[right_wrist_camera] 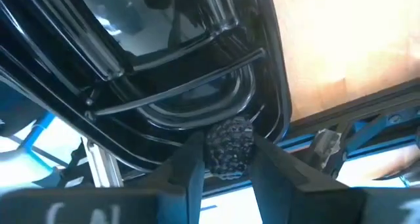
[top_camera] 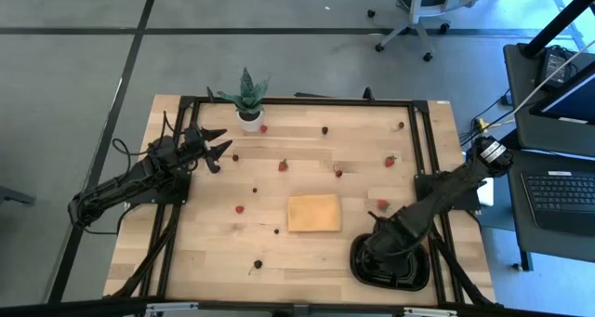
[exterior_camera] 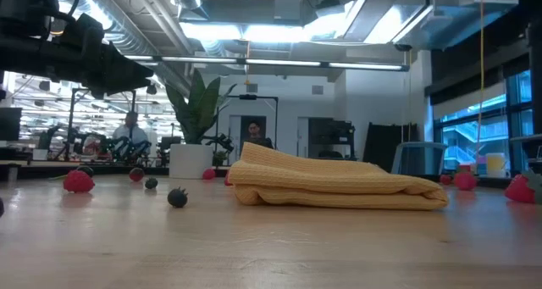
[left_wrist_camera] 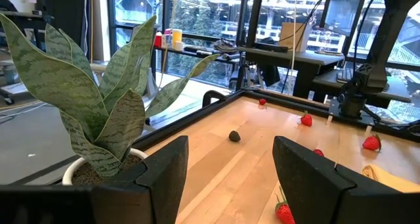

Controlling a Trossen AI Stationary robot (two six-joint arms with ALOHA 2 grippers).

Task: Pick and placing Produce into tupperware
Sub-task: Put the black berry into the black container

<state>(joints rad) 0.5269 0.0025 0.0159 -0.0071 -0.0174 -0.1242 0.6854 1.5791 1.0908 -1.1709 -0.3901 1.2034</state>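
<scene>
My right gripper is shut on a dark purple-black berry above the black tupperware tray at the table's near right corner. The tray's glossy inside and rim fill the right wrist view. Red berries and dark berries lie scattered on the wooden table. My left gripper waits open at the far left, level, next to the potted plant, with nothing between its fingers. My right gripper pinches the dark berry's two opposite sides between its two fingers. The fingers come steeply from above, slanting down. The berry is lifted clear, over the tray's inside.
A flat tan pad lies in the table's middle, just left of the tray; in the low view it shows as a folded tan cloth. A black frame runs round the table's edges. A laptop desk stands to the right.
</scene>
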